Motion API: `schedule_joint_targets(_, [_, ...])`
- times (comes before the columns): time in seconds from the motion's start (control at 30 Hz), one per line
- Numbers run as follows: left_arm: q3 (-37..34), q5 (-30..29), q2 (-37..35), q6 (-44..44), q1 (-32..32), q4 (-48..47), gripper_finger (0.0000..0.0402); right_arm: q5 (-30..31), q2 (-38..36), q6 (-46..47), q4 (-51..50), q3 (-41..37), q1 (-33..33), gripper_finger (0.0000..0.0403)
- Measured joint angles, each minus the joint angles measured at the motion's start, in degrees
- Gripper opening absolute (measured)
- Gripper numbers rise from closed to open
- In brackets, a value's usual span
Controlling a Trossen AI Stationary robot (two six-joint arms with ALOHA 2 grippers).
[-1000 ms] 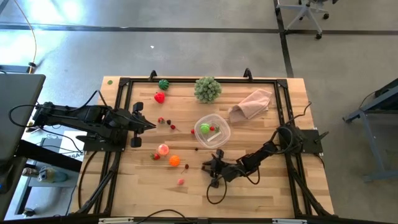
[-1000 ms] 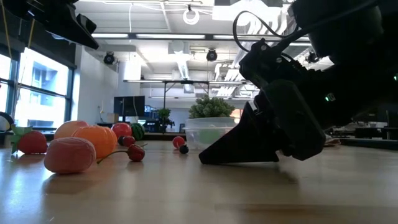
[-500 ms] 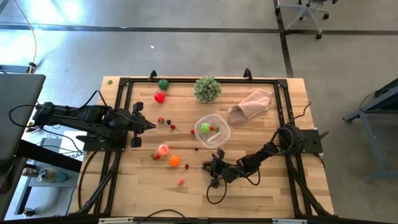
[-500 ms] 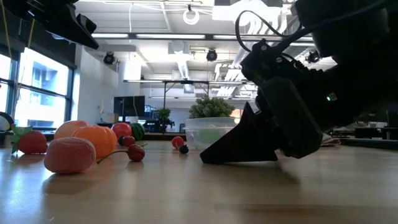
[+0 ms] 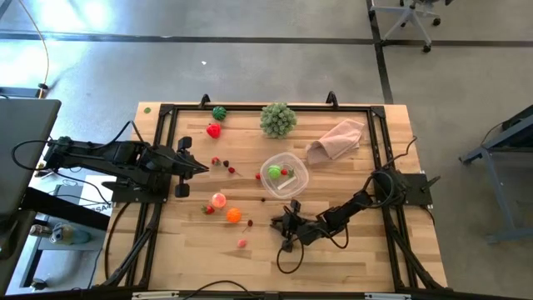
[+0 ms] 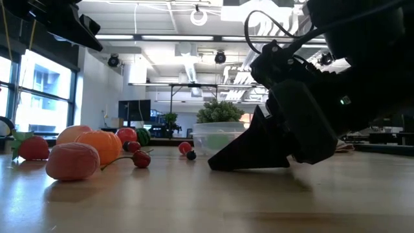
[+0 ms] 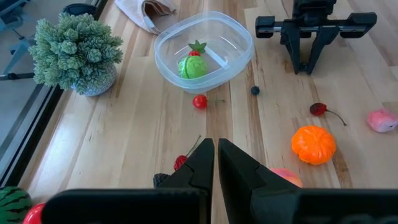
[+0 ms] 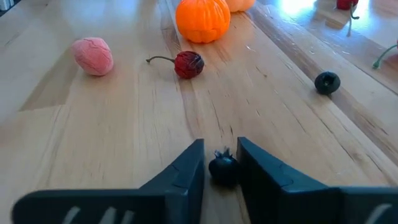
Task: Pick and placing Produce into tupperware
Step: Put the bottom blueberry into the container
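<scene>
Two arms are over the table, and almost nothing differs from half a second ago. The right gripper (image 8: 222, 163) stays low on the wood, just in front of the tupperware (image 5: 284, 174) — its fingers are partly open around a small dark berry (image 8: 222, 168). The left gripper (image 7: 216, 163) still waits at the left side, fingers together. Inside the tupperware lie a green piece (image 7: 191, 66) and a red one. The orange (image 5: 234, 215), the cherry (image 8: 188, 64) and the pink piece (image 8: 94, 56) stay in the same places on the table.
</scene>
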Motion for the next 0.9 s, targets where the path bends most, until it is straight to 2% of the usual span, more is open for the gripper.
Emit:
schedule_joint_targets(0.37, [0.0, 0.01, 0.01, -0.01, -0.01, 0.0, 0.0014, -1.0, -0.08, 0.48, -1.26, 0.02, 0.14, 0.0156])
schedule_joint_targets(0.63, [0.0, 0.02, -0.01, -0.02, 0.0, 0.0, 0.0014, 3.37, -0.1, 3.02, -4.05, 0.17, 1.95, 0.016])
schedule_joint_targets(0.9, [0.0, 0.02, 0.02, -0.02, -0.02, 0.0, 0.0014, 5.29, -0.11, 6.77, -5.75, 0.07, 2.86, 0.016])
